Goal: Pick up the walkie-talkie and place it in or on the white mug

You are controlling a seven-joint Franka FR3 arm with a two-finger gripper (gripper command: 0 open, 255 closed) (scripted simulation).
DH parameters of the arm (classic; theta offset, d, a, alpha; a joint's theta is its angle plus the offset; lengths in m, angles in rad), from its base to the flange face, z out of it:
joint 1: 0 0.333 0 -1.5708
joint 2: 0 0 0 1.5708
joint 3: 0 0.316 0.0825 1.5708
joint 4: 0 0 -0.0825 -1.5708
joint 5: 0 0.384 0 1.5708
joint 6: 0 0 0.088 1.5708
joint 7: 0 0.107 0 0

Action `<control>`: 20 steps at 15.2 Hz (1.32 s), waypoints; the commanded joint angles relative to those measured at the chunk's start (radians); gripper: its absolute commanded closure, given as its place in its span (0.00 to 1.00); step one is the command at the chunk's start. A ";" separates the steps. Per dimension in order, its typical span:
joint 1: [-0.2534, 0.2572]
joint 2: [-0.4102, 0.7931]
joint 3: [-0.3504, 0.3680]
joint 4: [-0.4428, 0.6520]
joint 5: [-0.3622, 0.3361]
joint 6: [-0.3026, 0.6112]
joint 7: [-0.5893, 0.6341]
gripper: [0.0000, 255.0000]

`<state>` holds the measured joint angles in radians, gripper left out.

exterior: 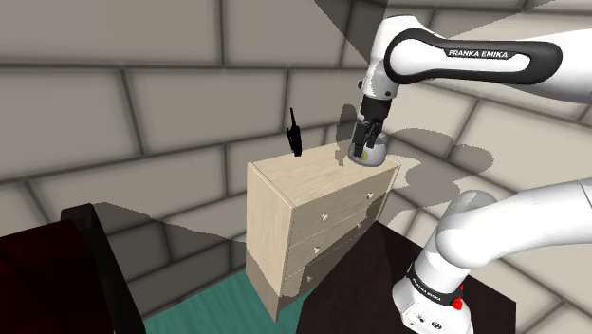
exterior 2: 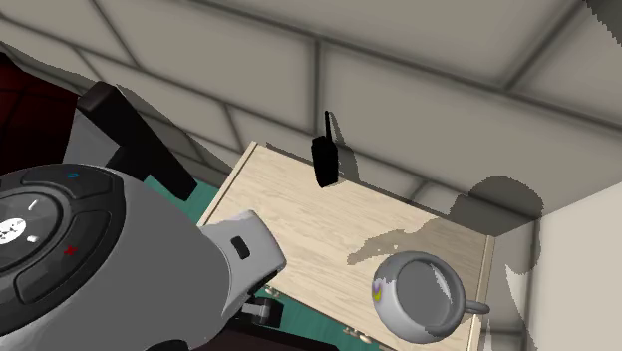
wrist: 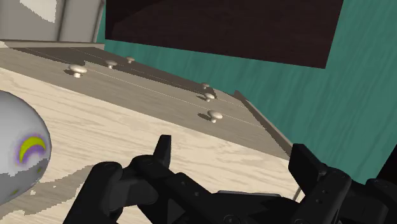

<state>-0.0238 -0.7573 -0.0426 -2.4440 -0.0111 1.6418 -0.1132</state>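
Currently one dresser point(exterior 2: 289, 204) bears one black walkie-talkie point(exterior 2: 324, 162) and one grey mug point(exterior 2: 395, 301), the tool point(wrist: 232, 149) wide and empty.

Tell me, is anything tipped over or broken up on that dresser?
Nothing is tipped, spilled or broken. The walkie-talkie stands upright near the back edge of the dresser top, and the mug sits upright by a corner, rather close to the edge. The open hand is beside the mug, holding nothing.
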 commanded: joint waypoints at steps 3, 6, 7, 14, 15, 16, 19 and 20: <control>-0.002 0.065 -0.005 0.020 -0.006 0.064 -0.003 0.00; -0.005 0.164 -0.012 0.060 -0.012 0.154 -0.008 0.00; -0.006 0.198 -0.014 0.076 -0.014 0.181 -0.009 0.00; -0.011 0.433 -0.030 0.219 -0.021 0.343 -0.019 0.00; -0.011 0.466 -0.032 0.244 -0.021 0.361 -0.020 0.00; -0.012 0.500 -0.035 0.271 -0.021 0.378 -0.022 0.00; -0.014 0.600 -0.041 0.356 -0.019 0.423 -0.027 0.00; -0.015 0.633 -0.043 0.387 -0.018 0.435 -0.029 0.00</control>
<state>-0.0394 -0.1594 -0.0857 -2.0887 -0.0294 2.0626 -0.1440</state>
